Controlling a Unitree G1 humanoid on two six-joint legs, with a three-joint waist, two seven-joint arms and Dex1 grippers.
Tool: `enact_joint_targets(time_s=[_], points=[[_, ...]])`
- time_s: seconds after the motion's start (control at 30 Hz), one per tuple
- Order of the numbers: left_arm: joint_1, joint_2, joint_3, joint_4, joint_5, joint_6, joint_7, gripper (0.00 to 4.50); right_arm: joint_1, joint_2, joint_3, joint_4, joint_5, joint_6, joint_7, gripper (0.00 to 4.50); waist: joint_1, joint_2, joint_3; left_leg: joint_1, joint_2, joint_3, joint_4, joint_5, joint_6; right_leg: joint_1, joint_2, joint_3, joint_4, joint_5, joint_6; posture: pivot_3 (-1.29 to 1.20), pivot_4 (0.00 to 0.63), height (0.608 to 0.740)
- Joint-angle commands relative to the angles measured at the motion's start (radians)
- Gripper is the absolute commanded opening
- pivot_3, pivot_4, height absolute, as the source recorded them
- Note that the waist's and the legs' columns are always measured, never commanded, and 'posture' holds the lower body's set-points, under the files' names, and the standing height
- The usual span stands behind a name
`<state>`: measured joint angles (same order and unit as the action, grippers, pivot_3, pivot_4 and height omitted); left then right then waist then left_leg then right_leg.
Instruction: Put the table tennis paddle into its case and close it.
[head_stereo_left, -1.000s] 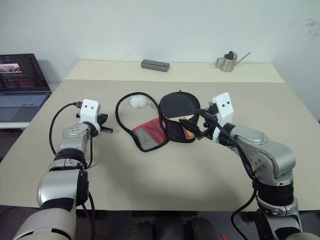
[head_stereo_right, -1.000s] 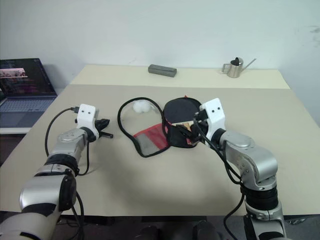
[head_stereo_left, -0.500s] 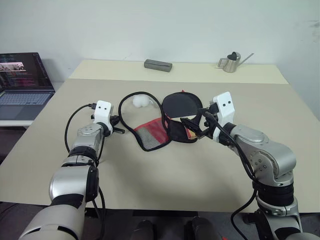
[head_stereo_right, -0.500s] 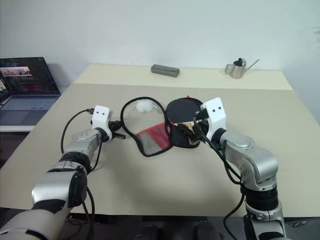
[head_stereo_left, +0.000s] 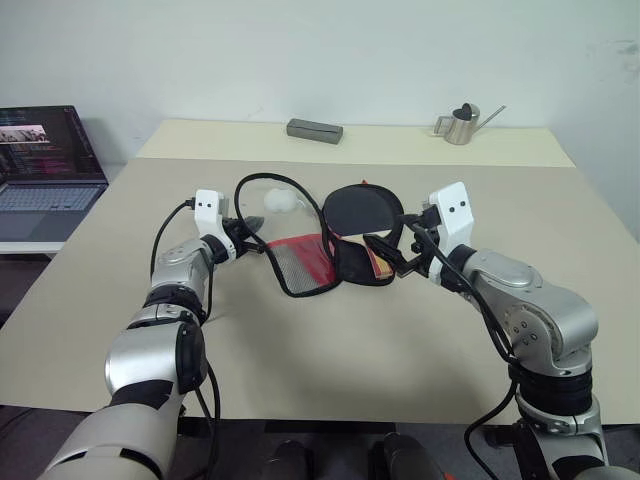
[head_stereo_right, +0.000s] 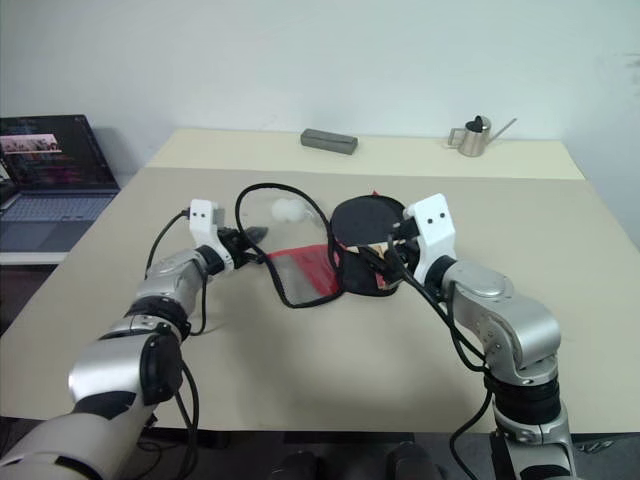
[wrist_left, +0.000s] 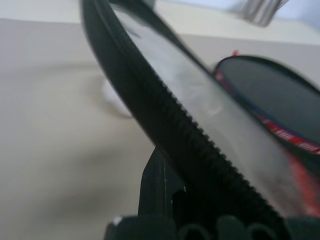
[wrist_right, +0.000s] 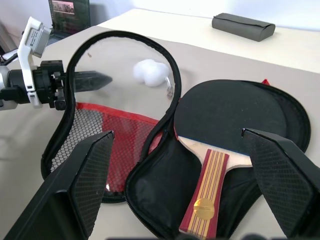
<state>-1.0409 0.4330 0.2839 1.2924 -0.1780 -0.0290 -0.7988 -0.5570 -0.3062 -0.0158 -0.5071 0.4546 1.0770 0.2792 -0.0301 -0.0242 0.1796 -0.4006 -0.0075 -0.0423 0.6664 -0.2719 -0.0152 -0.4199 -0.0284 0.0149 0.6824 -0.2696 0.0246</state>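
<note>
The table tennis paddle (wrist_right: 220, 130) lies inside the open case (wrist_right: 165, 165) near the middle of the table (head_stereo_left: 330, 360), its dark head in the black half and its striped handle pointing toward the robot. The case's flap (head_stereo_left: 300, 262) — clear upper part, red mesh lower part — is folded out to the robot's left, with the white pom-pom (head_stereo_left: 281, 201) beside it. The left gripper (head_stereo_left: 252, 240) reaches level across toward the flap, fingers apart, one on each side of the zip edge. The right gripper (head_stereo_left: 395, 250) hovers over the handle end, level and angled left, its fingers (wrist_right: 85, 180) spread wide — holding nothing.
</note>
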Motion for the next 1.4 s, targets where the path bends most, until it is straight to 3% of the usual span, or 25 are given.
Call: enact_joint_targets(time_s=[0.03, 0.37, 0.9, 1.2, 1.4], points=[[-0.068, -0.035, 0.008, -0.046, -0.028, -0.003, -0.059, 0.05, 0.009, -0.012, -0.008, -0.055, 0.012, -0.013, 0.005, 4.5, 0.002, 0.0, 0.0, 0.0, 0.0, 0.0, 0.0, 0.0, 0.0, 0.0, 0.0, 0.0, 0.0, 0.0, 0.0, 0.0, 0.15, 0.74], [-0.157, -0.116, -0.048, -0.045, -0.004, 0.009, -0.169, 0.05, 0.048, -0.042, -0.102, -0.134, 0.14, 0.054, 0.059, 4.5, -0.001, 0.0, 0.0, 0.0, 0.0, 0.0, 0.0, 0.0, 0.0, 0.0, 0.001, 0.0, 0.0, 0.0, 0.0, 0.0, 0.15, 0.74], [-0.175, -0.212, -0.133, -0.003, 0.09, -0.005, -0.166, 0.05, 0.075, -0.058, -0.192, -0.195, 0.218, 0.117, -0.037, 4.5, -0.002, 0.0, 0.0, 0.0, 0.001, 0.0, 0.0, 0.0, 0.0, 0.0, 0.002, 0.001, 0.0, 0.0, 0.0, 0.0, 0.15, 0.74], [-0.158, -0.096, -0.067, -0.127, -0.024, 0.064, -0.408, 0.05, 0.026, -0.058, -0.182, -0.07, 0.211, 0.075, -0.027, 4.5, -0.006, 0.0, 0.0, 0.0, 0.001, 0.001, 0.0, 0.0, 0.0, 0.0, 0.003, 0.002, 0.001, 0.0, 0.0, 0.0, 0.15, 0.74], [0.036, 0.027, -0.084, -0.469, -0.114, 0.26, -0.567, 0.05, -0.055, -0.078, -0.146, 0.094, 0.182, 0.015, 0.024, 4.5, -0.013, 0.0, 0.0, 0.001, 0.002, 0.001, 0.0, 0.0, 0.0, 0.0, 0.003, 0.003, 0.0, 0.0, 0.0, 0.0, 0.15, 0.74]])
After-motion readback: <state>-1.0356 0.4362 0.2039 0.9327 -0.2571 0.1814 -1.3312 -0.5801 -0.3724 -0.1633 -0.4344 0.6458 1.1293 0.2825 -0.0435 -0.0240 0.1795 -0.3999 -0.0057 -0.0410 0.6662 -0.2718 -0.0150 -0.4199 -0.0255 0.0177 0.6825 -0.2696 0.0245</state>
